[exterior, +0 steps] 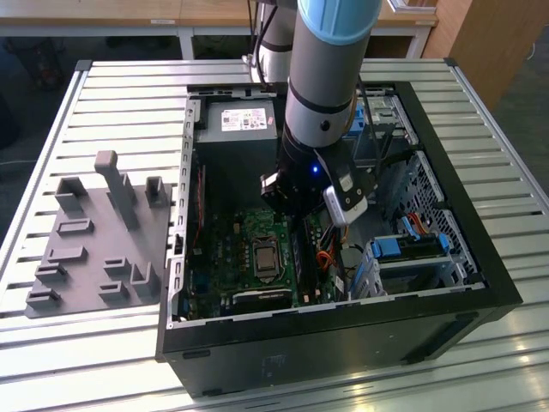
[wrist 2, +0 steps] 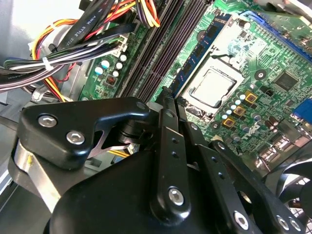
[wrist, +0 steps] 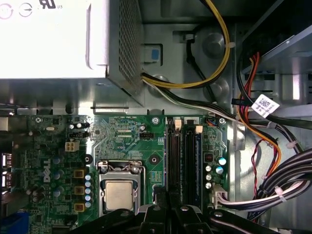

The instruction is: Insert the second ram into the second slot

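Lying at the exterior view's left, a grey moulded fixture tray (exterior: 94,236) with upright pegs is seen on the slatted table (exterior: 480,112). Beside it, the open black case (exterior: 446,292) holds a green motherboard (exterior: 227,257). The black gripper (wrist: 168,207) is lowered over the ribbed slots (wrist: 178,161); its jaws are drawn together on the thin second ram (wrist 2: 168,105).

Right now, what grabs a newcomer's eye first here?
The arm plunging into the open computer case, its pincer low over the RAM slots. Next, the bare silver processor in its socket beside those slots, on the green motherboard. On the exterior view's left, a grey fixture plate lies on the slatted table.
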`<state>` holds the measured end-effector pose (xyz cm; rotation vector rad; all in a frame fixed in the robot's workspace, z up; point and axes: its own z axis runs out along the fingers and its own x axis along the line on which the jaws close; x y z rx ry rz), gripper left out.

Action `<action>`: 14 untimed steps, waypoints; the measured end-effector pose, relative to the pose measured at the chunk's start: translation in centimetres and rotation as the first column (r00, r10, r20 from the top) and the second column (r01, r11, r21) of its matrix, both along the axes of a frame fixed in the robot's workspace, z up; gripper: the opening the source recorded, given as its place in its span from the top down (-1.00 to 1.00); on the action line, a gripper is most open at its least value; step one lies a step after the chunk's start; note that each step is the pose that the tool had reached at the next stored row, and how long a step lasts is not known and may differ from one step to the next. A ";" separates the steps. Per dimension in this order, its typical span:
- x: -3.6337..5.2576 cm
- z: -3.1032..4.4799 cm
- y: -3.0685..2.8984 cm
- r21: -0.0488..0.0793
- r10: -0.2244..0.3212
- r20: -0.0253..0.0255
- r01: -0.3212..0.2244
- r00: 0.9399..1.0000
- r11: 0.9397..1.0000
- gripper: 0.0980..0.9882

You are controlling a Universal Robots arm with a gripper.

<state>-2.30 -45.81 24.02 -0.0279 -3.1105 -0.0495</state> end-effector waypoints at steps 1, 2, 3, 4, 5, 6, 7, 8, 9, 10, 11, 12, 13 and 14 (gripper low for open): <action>0.00 -0.01 0.00 0.000 0.000 0.000 0.000 1.000 1.000 0.91; 0.00 -0.03 -0.01 0.000 0.000 0.000 0.000 1.000 1.000 0.91; 0.00 -0.05 -0.01 0.000 0.000 0.000 0.000 1.000 1.000 0.91; 0.00 -0.08 -0.02 0.000 0.000 0.000 0.000 1.000 1.000 0.91; 0.00 -0.09 -0.03 0.000 0.000 0.000 0.000 1.000 1.000 0.91; 0.00 -0.11 -0.03 0.000 0.000 0.000 0.000 1.000 1.000 0.91; 0.00 -0.14 -0.03 0.000 0.000 0.000 0.000 1.000 1.000 0.91; 0.00 -0.15 -0.03 0.000 0.000 0.000 0.000 1.000 1.000 0.91; 0.00 -0.17 -0.04 0.000 0.000 -0.001 0.000 1.000 1.000 0.91; 0.01 -0.20 -0.03 0.000 0.000 -0.001 0.000 1.000 1.000 0.91; 0.02 -0.23 -0.03 0.000 0.000 -0.001 0.000 1.000 1.000 0.91; 0.05 -0.24 -0.04 0.000 0.000 -0.001 0.000 1.000 1.000 0.91; 0.07 -0.27 -0.04 0.000 0.000 -0.001 0.000 1.000 1.000 0.91; 0.08 -0.29 -0.04 0.000 0.000 -0.001 0.000 1.000 1.000 0.91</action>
